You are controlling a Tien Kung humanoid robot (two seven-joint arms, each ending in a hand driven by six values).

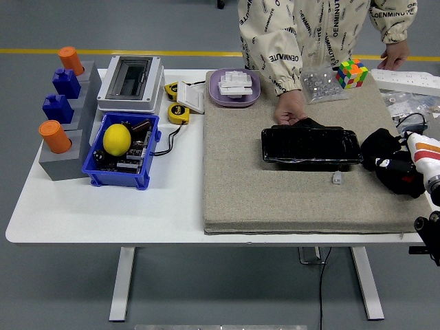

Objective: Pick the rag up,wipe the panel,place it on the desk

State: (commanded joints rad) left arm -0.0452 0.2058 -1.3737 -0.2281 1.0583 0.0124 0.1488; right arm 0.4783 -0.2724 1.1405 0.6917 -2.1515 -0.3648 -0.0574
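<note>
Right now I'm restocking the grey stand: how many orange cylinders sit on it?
2: one orange cylinder at the grey stand's far end, another at its near end. None seems hidden.

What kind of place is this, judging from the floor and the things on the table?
Probably a workshop or robot test lab: a grey floor with a yellow line, a white table with a blue parts bin, an electrical box, and tape measures.
</note>
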